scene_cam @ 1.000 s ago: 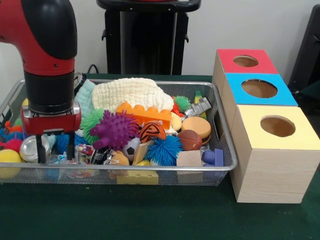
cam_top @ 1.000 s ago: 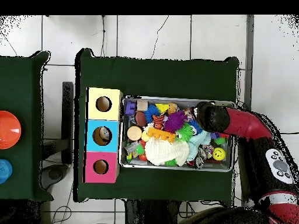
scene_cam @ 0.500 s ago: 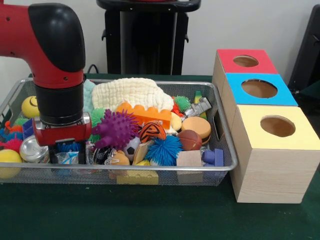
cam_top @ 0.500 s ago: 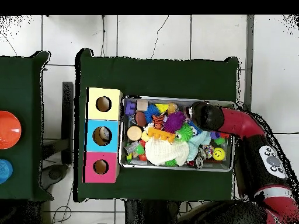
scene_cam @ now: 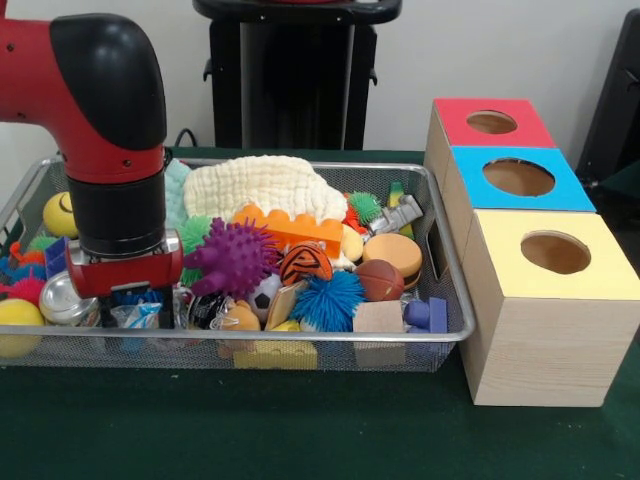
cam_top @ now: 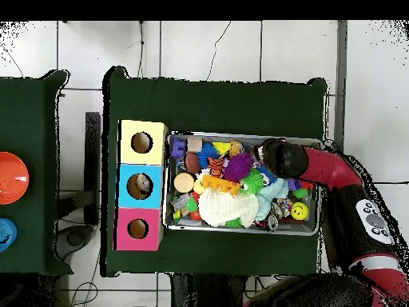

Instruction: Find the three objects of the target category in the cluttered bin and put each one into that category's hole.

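The red and black gripper [scene_cam: 125, 300] sits low among toys at one end of the wire mesh bin [scene_cam: 300, 345], beside a purple spiky ball [scene_cam: 232, 258]; whether it is clenched, I cannot tell.

No text, label, brand or number can be read on the toys, the wire bin [scene_cam: 440, 262] or the boxes [scene_cam: 548, 320].

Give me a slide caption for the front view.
Sawyer arm lowered into a toy-filled wire bin beside the purple spiky ball; three sorting boxes stand alongside.
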`<control>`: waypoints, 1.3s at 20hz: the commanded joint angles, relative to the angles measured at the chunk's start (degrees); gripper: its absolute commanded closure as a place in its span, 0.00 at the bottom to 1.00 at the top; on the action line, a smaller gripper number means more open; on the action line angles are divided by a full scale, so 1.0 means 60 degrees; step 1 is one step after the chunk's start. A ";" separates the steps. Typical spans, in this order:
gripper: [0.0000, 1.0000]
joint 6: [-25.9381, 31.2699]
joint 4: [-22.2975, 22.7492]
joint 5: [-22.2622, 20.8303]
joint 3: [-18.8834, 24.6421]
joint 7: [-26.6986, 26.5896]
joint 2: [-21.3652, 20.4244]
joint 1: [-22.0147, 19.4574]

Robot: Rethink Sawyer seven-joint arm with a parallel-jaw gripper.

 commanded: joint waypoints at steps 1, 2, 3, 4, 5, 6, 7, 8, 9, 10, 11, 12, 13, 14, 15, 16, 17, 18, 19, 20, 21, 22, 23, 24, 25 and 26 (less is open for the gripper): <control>0.00 0.0210 0.0054 -0.0092 0.0771 -0.0109 0.0888 -0.0005; 0.00 0.0201 0.0061 -0.0093 0.0767 -0.0086 0.0866 0.0010; 0.00 0.0230 0.0062 -0.0076 0.0792 -0.0104 0.0858 0.0011; 0.00 0.0241 0.0129 -0.0067 0.0807 -0.0103 0.0826 0.0010; 0.00 0.0232 0.0161 -0.0065 0.0810 -0.0091 0.0806 0.0016; 0.00 0.0203 0.0221 -0.0071 0.0787 -0.0038 0.0749 0.0040; 0.00 0.0174 0.0281 -0.0076 0.0764 0.0014 0.0693 0.0065; 0.00 0.0110 0.0349 -0.0091 0.0702 0.0130 0.0599 0.0127; 0.00 0.0020 0.0485 -0.0100 0.0661 0.0239 0.0470 0.0149; 0.00 -0.0045 0.0619 -0.0102 0.0624 0.0335 0.0344 0.0163; 0.00 -0.0065 0.0704 -0.0099 0.0599 0.0396 0.0261 0.0176; 0.00 -0.0114 0.0756 -0.0110 0.0585 0.0433 0.0228 0.0179; 0.00 -0.0153 0.0788 -0.0115 0.0563 0.0486 0.0207 0.0195; 0.00 -0.0377 0.0911 -0.0114 0.0559 0.0639 0.0175 0.0165; 1.00 -0.0959 0.1166 -0.0194 0.0864 0.0547 0.0169 -0.0095; 1.00 -0.1053 0.1179 -0.0246 0.0840 0.0566 0.0138 -0.0068; 1.00 -0.1147 0.1192 -0.0298 0.0817 0.0584 0.0108 -0.0041; 1.00 -0.1242 0.1204 -0.0349 0.0793 0.0603 0.0077 -0.0015; 1.00 -0.1213 0.1115 -0.0351 0.0698 0.0670 0.0060 0.0100; 1.00 -0.1189 0.1082 -0.0338 0.0625 0.0736 -0.0020 0.0201; 1.00 -0.1114 0.0922 -0.0301 0.0498 0.0850 -0.0024 0.0366; 1.00 -0.0930 0.0852 -0.0230 0.0252 0.1084 -0.0085 0.0564; 1.00 -0.0863 0.0860 -0.0164 0.0050 0.1331 -0.0164 0.0715; 1.00 -0.1005 0.1002 -0.0108 0.0021 0.1486 -0.0277 0.0725; 1.00 -0.1104 0.1111 -0.0117 -0.0067 0.1589 -0.0420 0.0792; 1.00 -0.1008 0.1198 -0.0074 -0.0251 0.1747 -0.0603 0.0937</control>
